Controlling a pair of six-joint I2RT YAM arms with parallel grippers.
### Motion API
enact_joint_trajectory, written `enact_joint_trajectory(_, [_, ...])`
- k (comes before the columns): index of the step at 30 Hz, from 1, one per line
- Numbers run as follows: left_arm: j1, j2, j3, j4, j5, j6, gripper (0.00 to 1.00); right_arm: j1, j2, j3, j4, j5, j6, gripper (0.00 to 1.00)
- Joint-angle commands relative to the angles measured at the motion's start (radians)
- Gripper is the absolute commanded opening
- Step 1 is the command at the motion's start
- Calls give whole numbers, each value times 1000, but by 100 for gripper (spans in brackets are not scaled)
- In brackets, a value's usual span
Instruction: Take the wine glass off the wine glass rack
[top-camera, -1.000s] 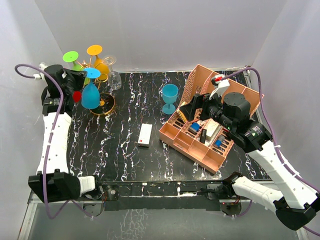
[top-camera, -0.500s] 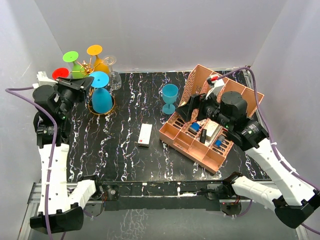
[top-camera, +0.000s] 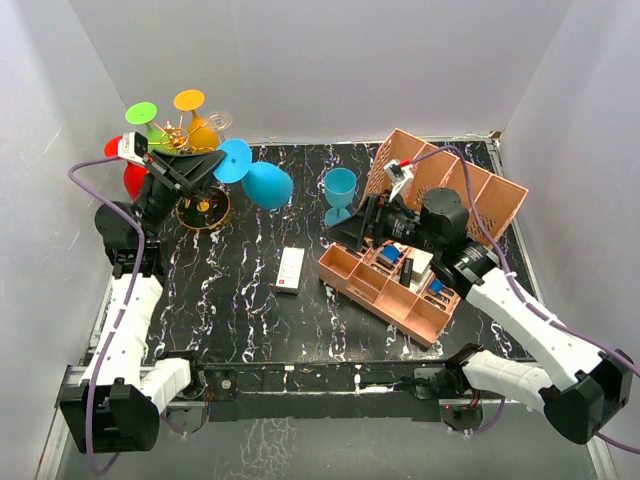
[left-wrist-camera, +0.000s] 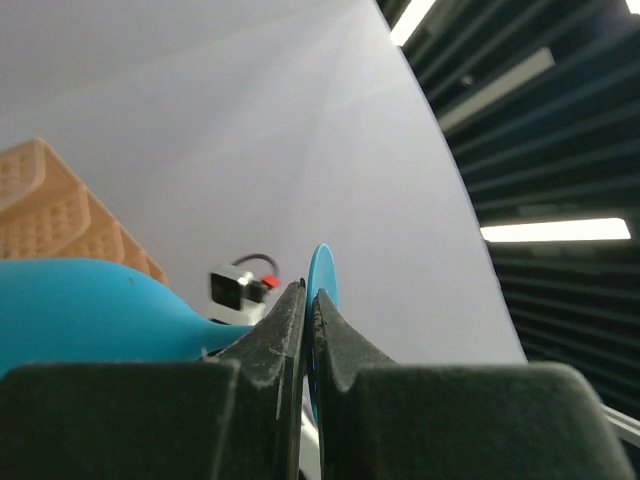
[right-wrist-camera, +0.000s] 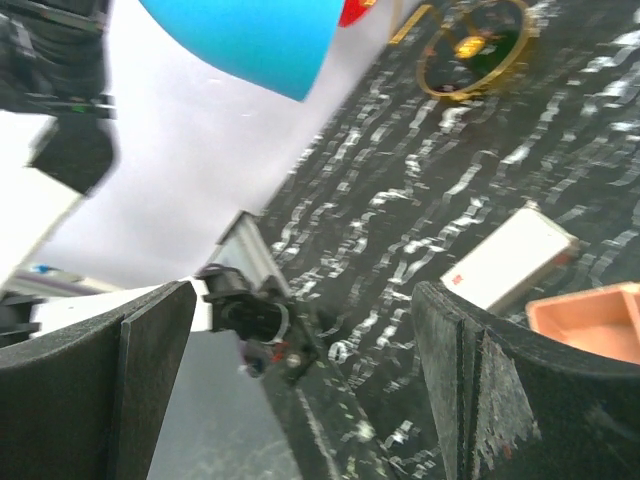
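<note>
The left arm has swung inward from the wine glass rack (top-camera: 203, 211). Its hand (top-camera: 207, 166) stays clamped tight on the rim of the blue wine glass's foot. Half a second earlier that glass hung bowl-down over the rack's gold base. Now it lies sideways in the air above the table (top-camera: 250, 310), clear of the loops, so the removal looks essentially done and handing it to the right hand comes next. The right arm has reached leftward, its hand (right-wrist-camera: 302, 300) spread wide, holding nothing.
</note>
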Motion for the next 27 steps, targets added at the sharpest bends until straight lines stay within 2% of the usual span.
enact_joint_trajectory(1, [-21, 5, -42, 571, 31, -296, 0, 3, 60, 7, 367, -171, 186, 99])
enact_joint_trajectory(5, [-41, 3, -79, 730, -23, -386, 0, 3, 143, 28, 539, -235, 352, 99])
enact_joint_trajectory(12, [-60, -13, -107, 800, -60, -427, 0, 18, 227, 22, 902, -227, 580, 99])
enact_joint_trajectory(19, [-72, -11, -144, 859, -90, -462, 0, 45, 292, 93, 1042, -209, 677, 97])
enact_joint_trajectory(23, [-76, -12, -152, 872, -89, -463, 0, 65, 322, 107, 1182, -213, 755, 86])
enact_joint_trajectory(27, [-77, -6, -173, 889, -99, -470, 0, 77, 339, 113, 1301, -216, 807, 68])
